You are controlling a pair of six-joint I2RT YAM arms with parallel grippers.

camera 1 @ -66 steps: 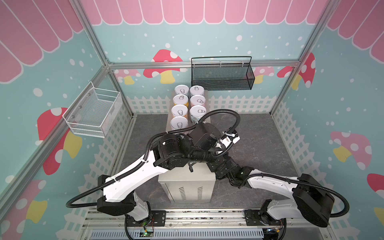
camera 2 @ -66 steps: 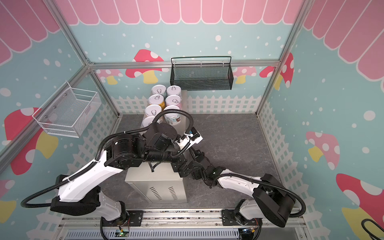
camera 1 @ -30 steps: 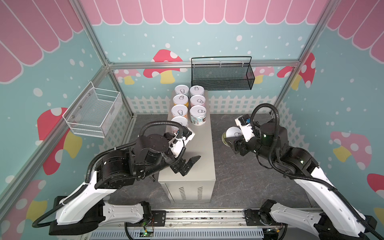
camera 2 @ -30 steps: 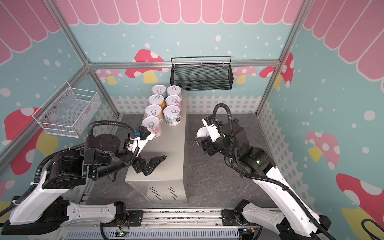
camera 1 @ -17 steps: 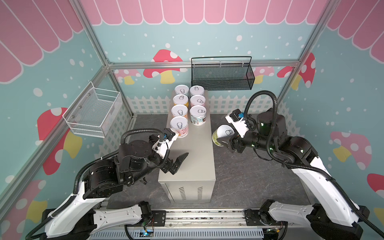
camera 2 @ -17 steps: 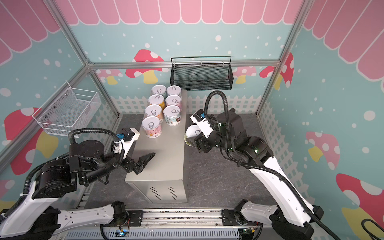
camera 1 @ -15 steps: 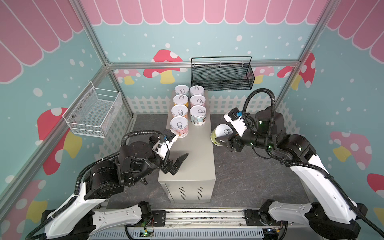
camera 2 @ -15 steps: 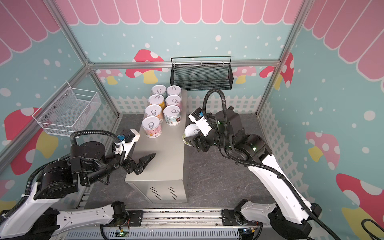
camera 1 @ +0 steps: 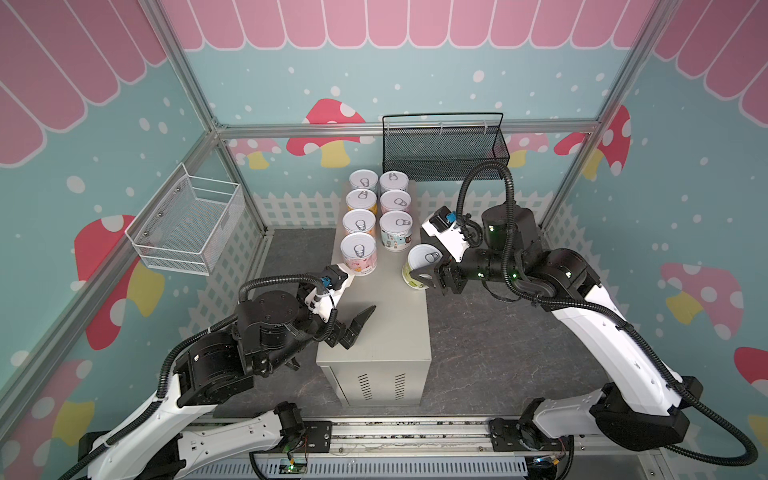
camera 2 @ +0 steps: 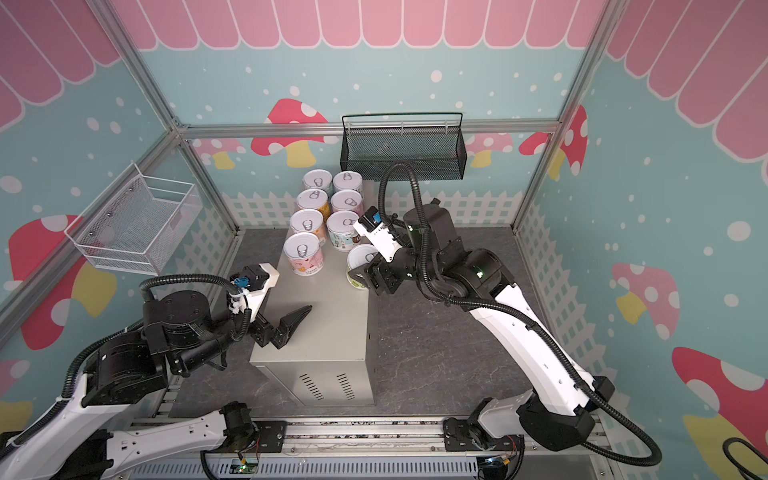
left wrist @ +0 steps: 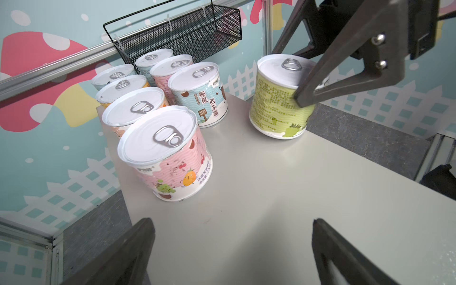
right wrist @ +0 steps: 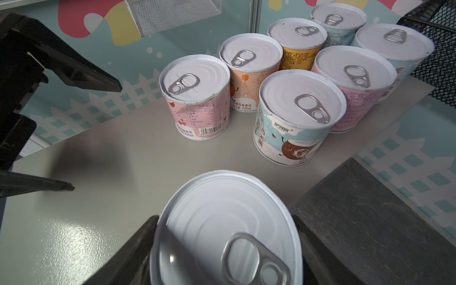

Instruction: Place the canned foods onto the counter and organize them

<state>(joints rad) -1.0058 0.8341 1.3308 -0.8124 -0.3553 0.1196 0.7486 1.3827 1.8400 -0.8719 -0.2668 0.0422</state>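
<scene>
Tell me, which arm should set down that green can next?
Right. The right claw grips the green can at the counter's edge; the left claw hangs open and empty, farther from it.

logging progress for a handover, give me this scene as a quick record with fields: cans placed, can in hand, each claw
cans set down: seven short round cans with white pull-tab lids, upright at the far end of the tall beige-grey metal counter
layout: two lines, four on the left, three on the right
eighth can: green-labelled can, at the counter's right edge, just in front of the shorter line
right claw: shut on the green-labelled can
left claw: open, empty, over the counter's bare near end
</scene>
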